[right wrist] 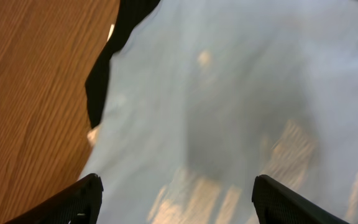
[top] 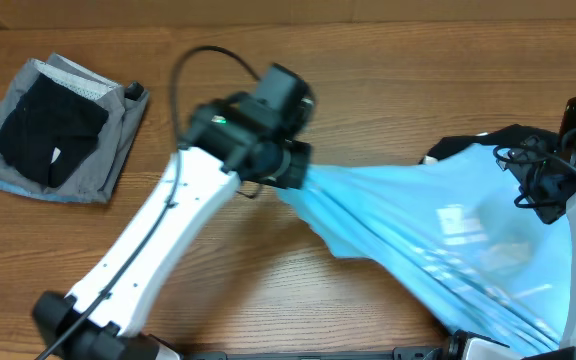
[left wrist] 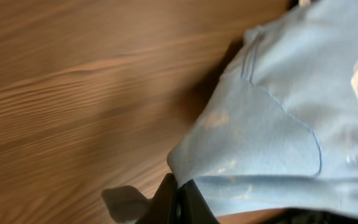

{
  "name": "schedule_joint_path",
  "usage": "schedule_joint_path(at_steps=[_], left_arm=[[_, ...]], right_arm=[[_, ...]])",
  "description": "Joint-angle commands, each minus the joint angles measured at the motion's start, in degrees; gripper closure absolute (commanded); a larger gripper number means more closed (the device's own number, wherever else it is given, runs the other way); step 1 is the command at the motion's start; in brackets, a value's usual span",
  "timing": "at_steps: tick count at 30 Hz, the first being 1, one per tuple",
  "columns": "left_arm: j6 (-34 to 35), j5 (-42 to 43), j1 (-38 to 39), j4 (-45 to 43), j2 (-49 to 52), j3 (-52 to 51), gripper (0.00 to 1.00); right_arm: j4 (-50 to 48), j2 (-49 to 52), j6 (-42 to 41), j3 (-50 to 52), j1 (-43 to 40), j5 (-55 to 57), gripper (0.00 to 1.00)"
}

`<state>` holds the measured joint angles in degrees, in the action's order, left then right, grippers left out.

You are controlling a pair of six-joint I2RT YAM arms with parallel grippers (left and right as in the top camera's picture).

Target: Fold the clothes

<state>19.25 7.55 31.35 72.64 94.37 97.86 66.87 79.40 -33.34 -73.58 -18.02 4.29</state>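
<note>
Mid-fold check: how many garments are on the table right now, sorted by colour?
Light blue: 1, the light-blue T-shirt
Black: 2, the black garment on the pile and the black garment under the T-shirt
Grey: 1, the grey garment in the pile
Total: 4; a pale blue edge beneath the pile may be a fifth.

The brown wooden table (top: 388, 70) shows fine darker grain lines that run along its smooth top.

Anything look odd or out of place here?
The blue shirt is pulled into taut ridges from the shut left gripper, not lying flat. A black garment pokes out under its far edge. The folded pile looks tidy.
</note>
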Motion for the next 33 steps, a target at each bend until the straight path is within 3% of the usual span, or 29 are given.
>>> schedule_joint_path(at_steps=[1,14,16,19,22,26,33], left_arm=[[-1.07,-6.88,-6.36,2.16,-3.80,0.68,0.96],[-0.76,-12.35,-20.26,6.88,-4.92,0.85,0.96],[-0.98,-10.78,-22.69,6.67,-5.60,1.46,0.96],[-3.58,-7.52,-24.96,5.97,-6.43,2.84,0.96],[-4.13,-7.76,-25.57,6.38,-6.99,4.81,0.96],[-4.50,-7.69,-25.62,7.13,-7.17,6.71,0.96],[-4.48,-7.50,-25.62,7.58,-7.17,6.99,0.96]], right_arm=[[-1.31,2.19,0.79,-1.01,-0.22,-0.28,0.19],[-3.89,11.47,1.77,-1.01,-0.87,1.62,0.20],[-4.24,11.82,1.29,-1.01,-1.66,1.66,0.26],[-4.50,12.13,0.13,-0.76,-2.99,1.16,0.47],[-6.32,12.15,0.11,0.83,-4.46,1.01,0.58],[-10.32,13.20,0.11,4.52,-6.32,-2.14,0.81],[-18.01,19.67,0.55,12.72,-6.10,-11.32,0.95]])
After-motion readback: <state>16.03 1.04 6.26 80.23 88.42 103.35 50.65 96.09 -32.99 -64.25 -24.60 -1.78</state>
